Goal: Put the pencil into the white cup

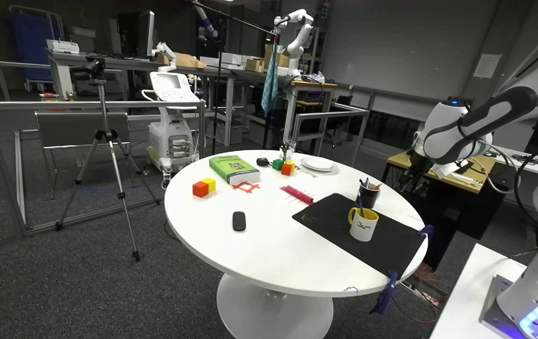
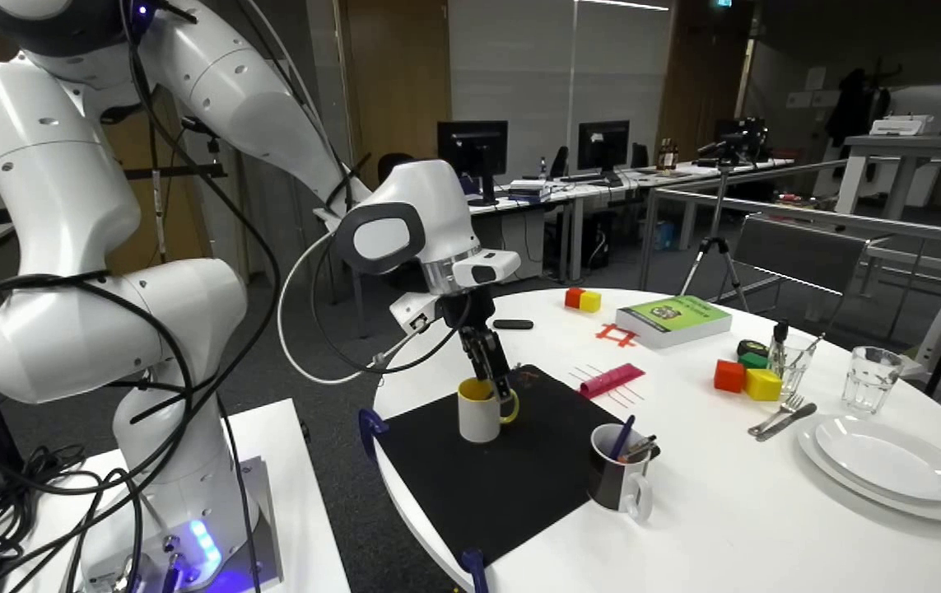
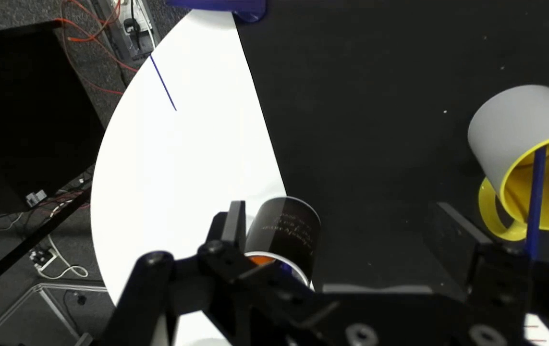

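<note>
Table [image 3: 159, 168] ends in a curved rim at nine o'clock from the gripper [image 3: 339, 211] in the wrist view, its white surface running to the black mat [image 3: 370, 120]. A purple clip [image 3: 236, 5] sits across the mat's edge at eleven. The dark mug [image 3: 284, 218] stands closer in, between eight and nine. The gripper's fingers [image 3: 235, 223] are spread wide, with open mat toward twelve. At two, the white cup [image 3: 519, 120] holds the pencil [image 3: 537, 192], which leans out past the yellow rim; whether it touches the nearer finger, I cannot tell.
</note>
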You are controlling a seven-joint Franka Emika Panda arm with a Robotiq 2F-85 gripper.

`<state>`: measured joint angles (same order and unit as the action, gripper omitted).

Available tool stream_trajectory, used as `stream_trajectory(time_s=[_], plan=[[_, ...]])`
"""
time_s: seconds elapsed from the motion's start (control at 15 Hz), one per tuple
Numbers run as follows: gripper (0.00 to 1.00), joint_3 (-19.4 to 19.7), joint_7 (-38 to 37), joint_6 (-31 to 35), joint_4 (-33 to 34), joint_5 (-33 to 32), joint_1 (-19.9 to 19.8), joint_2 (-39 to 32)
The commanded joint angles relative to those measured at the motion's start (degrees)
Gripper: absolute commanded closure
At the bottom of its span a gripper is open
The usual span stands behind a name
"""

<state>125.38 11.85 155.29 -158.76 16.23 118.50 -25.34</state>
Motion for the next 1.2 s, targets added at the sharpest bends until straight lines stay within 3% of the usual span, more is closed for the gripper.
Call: stream_trajectory(time_s=[0.0,0.33,0.4,1.13], plan=[[0.0,2.65,7.39,-6.31,1.89,3.12,0.69,0.48],[0.0,1.82,12.76,-13.2,3.63,4.92,-0.95,0.01],[0.0,-0.69,10.23,-10.44,2.2,4.87,-2.06,-0.54],[0.0,-0.69,10.89,-11.47,2.67,5.03,-2.09,-0.58]])
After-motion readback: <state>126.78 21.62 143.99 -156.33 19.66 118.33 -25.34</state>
